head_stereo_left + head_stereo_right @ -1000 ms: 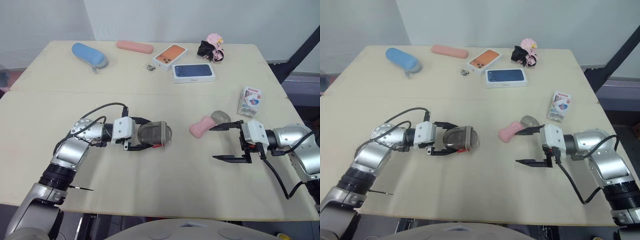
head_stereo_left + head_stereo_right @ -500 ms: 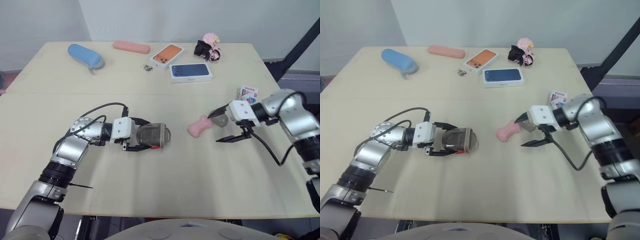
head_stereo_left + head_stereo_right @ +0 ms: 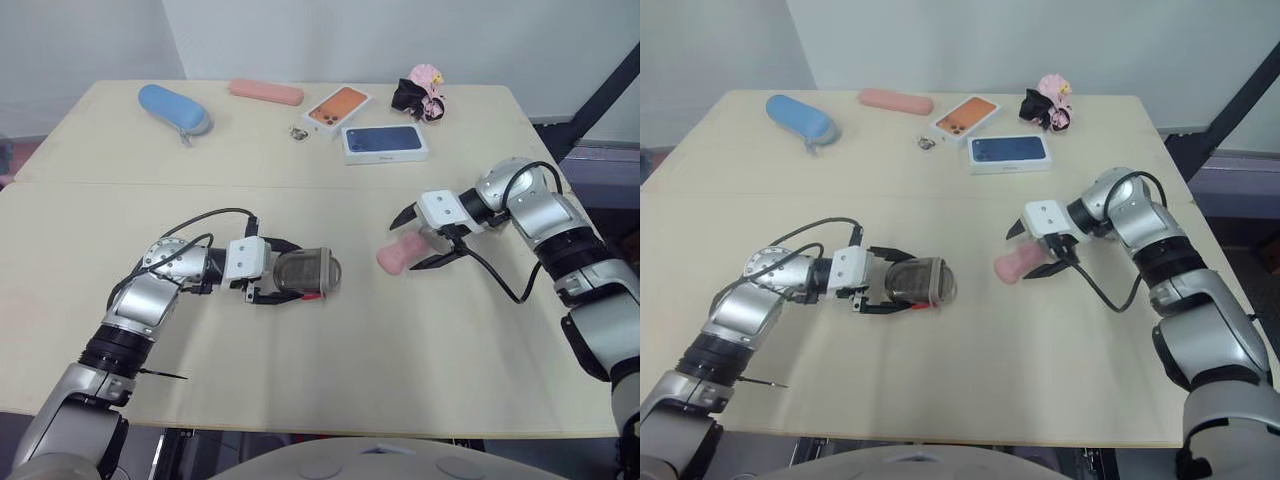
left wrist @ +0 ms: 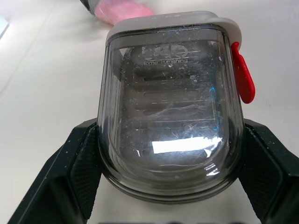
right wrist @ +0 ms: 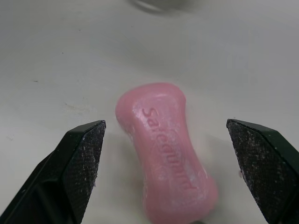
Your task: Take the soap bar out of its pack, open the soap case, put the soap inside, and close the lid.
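I am clamping my left gripper [image 3: 290,272] on the smoky clear soap case [image 3: 308,270], one finger pressing on each side of it, and the case is lying on the table [image 3: 330,370] with its red clasp [image 4: 243,74] showing at one edge. Further right, the pink soap bar [image 5: 166,149] is resting unwrapped on the tabletop. I am holding my right gripper [image 3: 406,243] spread wide around it, a finger on either side, neither one touching the bar.

Test lab or plain office room, by look — bare white wall [image 3: 300,40], pale table [image 3: 300,390], phone boxes [image 3: 385,143] at 12 o'clock.
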Robot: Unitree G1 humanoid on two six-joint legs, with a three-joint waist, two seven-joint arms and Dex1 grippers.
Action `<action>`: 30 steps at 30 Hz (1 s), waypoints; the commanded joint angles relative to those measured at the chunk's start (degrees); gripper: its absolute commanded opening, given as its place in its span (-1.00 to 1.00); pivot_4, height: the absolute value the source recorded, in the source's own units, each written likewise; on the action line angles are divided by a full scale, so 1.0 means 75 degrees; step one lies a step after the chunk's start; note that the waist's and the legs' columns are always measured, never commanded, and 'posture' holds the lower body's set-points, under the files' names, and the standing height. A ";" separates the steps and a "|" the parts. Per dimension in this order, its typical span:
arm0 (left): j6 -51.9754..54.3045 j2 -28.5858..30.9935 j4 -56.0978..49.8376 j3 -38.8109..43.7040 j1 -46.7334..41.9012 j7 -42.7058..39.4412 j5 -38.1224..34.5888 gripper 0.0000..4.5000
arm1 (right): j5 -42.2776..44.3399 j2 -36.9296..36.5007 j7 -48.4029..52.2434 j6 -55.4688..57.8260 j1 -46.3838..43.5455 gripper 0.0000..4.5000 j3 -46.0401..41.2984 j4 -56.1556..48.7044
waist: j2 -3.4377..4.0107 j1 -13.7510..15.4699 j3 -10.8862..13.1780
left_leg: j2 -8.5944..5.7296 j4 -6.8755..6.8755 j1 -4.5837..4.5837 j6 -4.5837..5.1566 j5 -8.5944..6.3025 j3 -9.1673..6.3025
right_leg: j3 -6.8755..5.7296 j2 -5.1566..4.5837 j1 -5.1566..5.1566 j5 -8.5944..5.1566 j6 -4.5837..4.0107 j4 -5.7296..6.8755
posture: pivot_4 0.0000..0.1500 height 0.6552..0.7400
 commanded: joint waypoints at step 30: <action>0.2609 0.0953 -0.1709 -0.0367 -0.0731 0.0222 0.0979 0.54 | 0.3996 -0.0468 -0.2624 0.3443 0.6722 0.99 -0.5170 -0.5446 | 0.0001 0.0349 0.0000 | 0.0001 -0.0002 -0.0028 0.0001 0.0003 0.0000 | 0.0002 -0.0015 -0.0012 0.0001 0.0003 -0.0063 | 1.00 1.00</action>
